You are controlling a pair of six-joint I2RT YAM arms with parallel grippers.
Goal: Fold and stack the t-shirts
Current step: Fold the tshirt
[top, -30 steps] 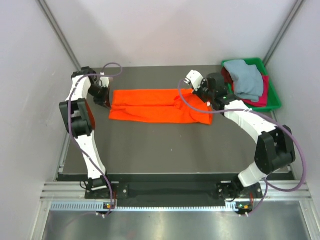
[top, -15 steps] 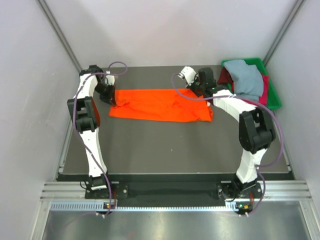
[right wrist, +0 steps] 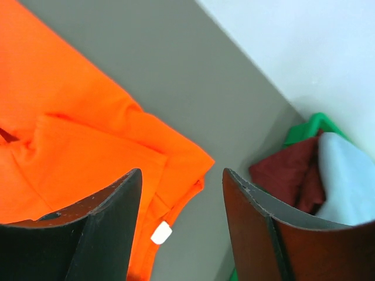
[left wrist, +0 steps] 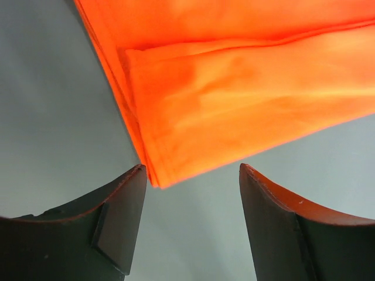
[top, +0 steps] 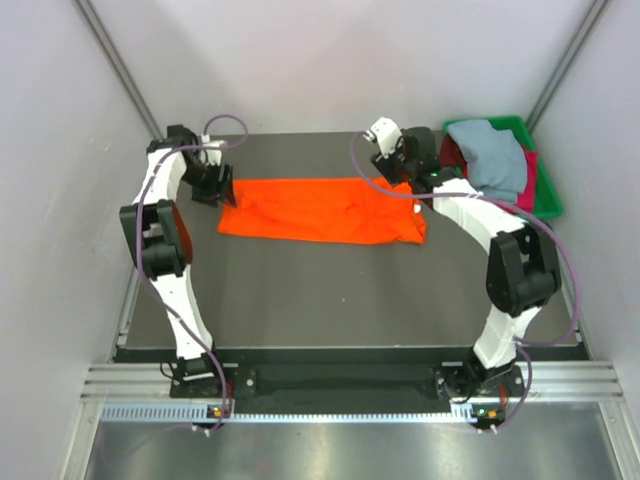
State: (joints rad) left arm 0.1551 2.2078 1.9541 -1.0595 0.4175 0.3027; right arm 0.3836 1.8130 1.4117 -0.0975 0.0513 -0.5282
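The orange t-shirt (top: 320,210) lay flat on the counter (top: 330,290), spread as a long band across its far half. The doubled edges in the left wrist view suggested it had already been folded lengthwise. An arm stood at each short end, which fitted a two-handed fold: with both ends taken at once, the band could be brought over itself without dragging or twisting. The left gripper (left wrist: 193,175) hung just above the shirt's left end with its fingers spread wide and nothing between them, and a corner of the cloth showed in the gap below. The right gripper (right wrist: 181,175) was equally wide open and empty, poised over the far right corner of the shirt, close to the green tray (top: 548,200). So the shirt was in neither gripper and rested wholly on the counter. The tray sat at the far right corner and held the shirts waiting their turn, a pale grey-blue t-shirt (top: 495,155) heaped on top of a dark red t-shirt (top: 525,190), out of the way of the folding area. As for writing, the only label was a small white tag (right wrist: 160,233) sticking out from the orange shirt's edge in the right wrist view. It looked blank, or too small to read, and no brand or print showed on any cloth, the tray or the arms.
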